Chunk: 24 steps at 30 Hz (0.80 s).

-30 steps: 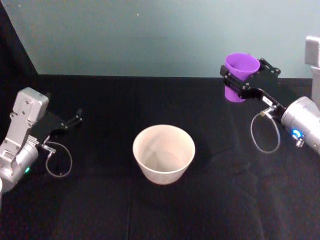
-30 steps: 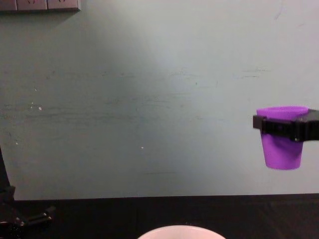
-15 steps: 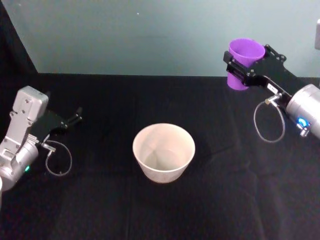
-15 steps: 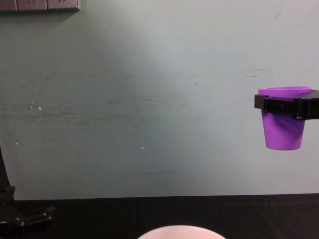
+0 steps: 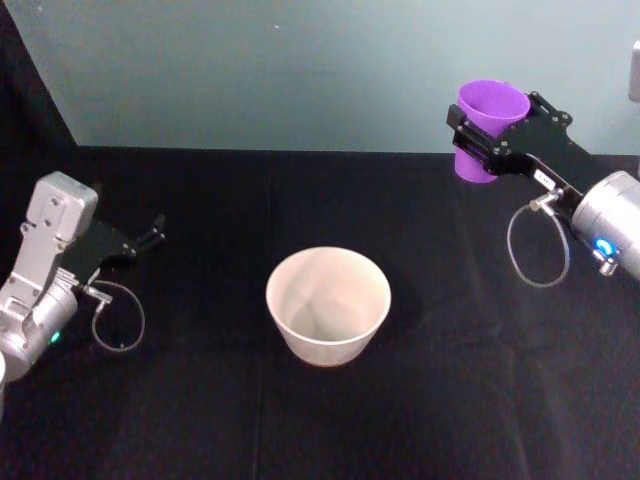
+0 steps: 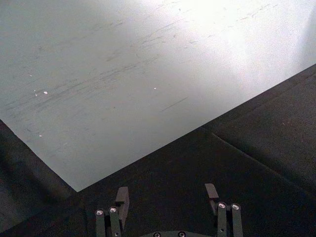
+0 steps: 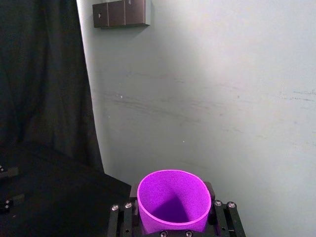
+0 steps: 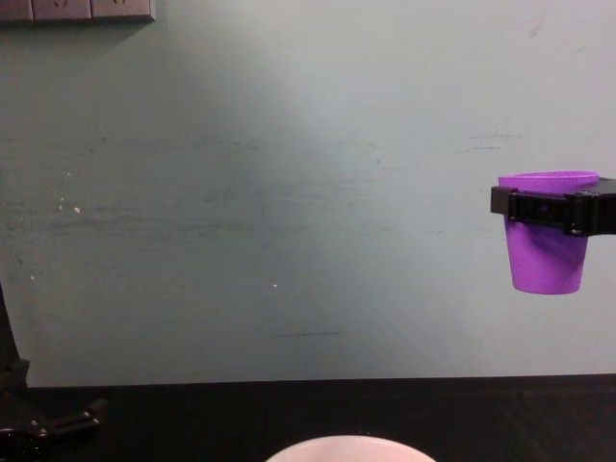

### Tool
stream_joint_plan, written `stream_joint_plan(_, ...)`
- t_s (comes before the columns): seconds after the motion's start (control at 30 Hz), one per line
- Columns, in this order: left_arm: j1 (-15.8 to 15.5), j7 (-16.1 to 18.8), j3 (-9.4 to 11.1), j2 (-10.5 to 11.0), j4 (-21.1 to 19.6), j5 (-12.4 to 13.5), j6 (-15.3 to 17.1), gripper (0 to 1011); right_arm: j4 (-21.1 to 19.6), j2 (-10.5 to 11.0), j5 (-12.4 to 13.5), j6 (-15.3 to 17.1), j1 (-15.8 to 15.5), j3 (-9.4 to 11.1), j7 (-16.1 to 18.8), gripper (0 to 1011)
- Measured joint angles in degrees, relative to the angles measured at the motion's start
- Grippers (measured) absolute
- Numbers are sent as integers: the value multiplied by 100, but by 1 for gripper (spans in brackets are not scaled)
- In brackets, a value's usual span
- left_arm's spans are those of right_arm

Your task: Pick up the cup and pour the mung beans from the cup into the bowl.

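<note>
My right gripper [image 5: 492, 128] is shut on the purple cup [image 5: 486, 125], holding it upright high above the table at the right. From the chest the cup [image 8: 546, 248] hangs in the air against the wall, with the gripper [image 8: 551, 208] clamped just under its rim. The right wrist view looks down into the cup [image 7: 172, 203]; its inside shows plain purple. The pale bowl [image 5: 327, 305] stands at the table's middle, left of and below the cup, and its rim [image 8: 348, 447] peeks into the chest view. My left gripper [image 5: 140, 243] rests open at the far left, its fingers [image 6: 122, 196] apart over the cloth.
A black cloth [image 5: 450, 380] covers the table, backed by a pale green wall [image 5: 300, 70]. A dark curtain [image 7: 44, 79] hangs at the left of the wall. Wall sockets [image 8: 77, 10] sit high up.
The right gripper lifted the cup higher over the last second, then nearly held still. The left arm and the bowl stayed put.
</note>
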Motion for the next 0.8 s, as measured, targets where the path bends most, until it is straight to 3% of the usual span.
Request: stream_joint_plan(0.8,0,0,0,0,0,0,0,1000,12,-6,-5,-8,-4,0,3,749)
